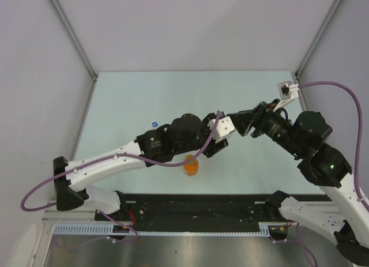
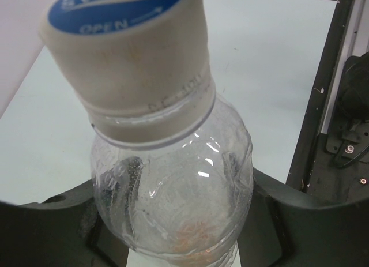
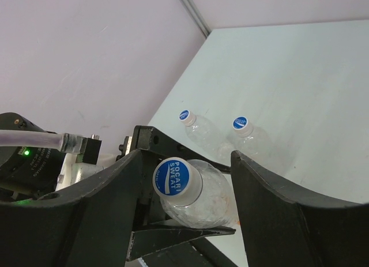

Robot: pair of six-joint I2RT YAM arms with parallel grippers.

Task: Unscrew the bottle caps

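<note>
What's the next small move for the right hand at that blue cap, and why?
Probably close the right hand on the blue cap. Its fingers sit on either side of the cap with gaps showing, so nothing is gripped yet. The cap is still on the clear bottle, and the left hand clamps that bottle's body, ready for twisting.

Lighting even, bright and diffuse, from overhead; shadows faint and soft on the pale table [image 1: 144, 94]; small white glints on the clear bottle [image 2: 173, 203], its near cap [image 2: 127, 65] slightly soft in focus.

Left arm [image 1: 104, 168] reaches in, jaws clamped; right arm [image 1: 311, 134] jaws apart.
</note>
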